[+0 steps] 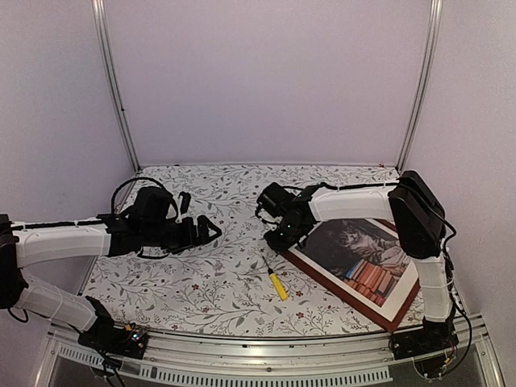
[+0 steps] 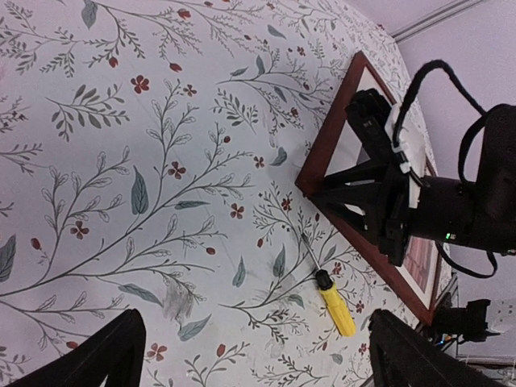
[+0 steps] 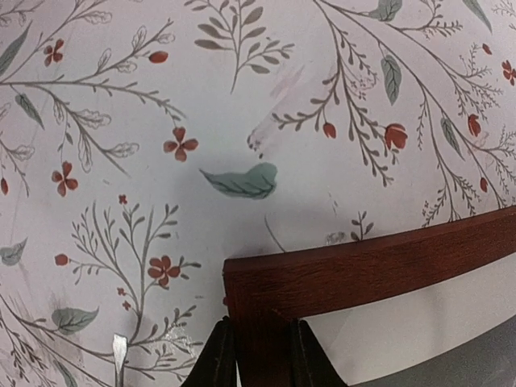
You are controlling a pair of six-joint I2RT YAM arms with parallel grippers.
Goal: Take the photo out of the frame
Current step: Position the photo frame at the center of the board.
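Pinching a corner of the frame (image 3: 363, 266), right gripper (image 3: 258, 329), clear from its wrist camera; left gripper (image 2: 254, 355) wide open.

Left end effector (image 1: 212, 230) wide open; right end effector (image 1: 277, 240) pinched, arm reaching leftward.

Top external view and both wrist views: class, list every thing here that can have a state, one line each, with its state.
the frame: lying flat on the table, left corner gripped.
the photo: inside the frame, face up, not yet out.
screwdriver: lying on the table beside the frame, not held.
left gripper: open, empty, above bare table.
right gripper: shut on the frame's corner.
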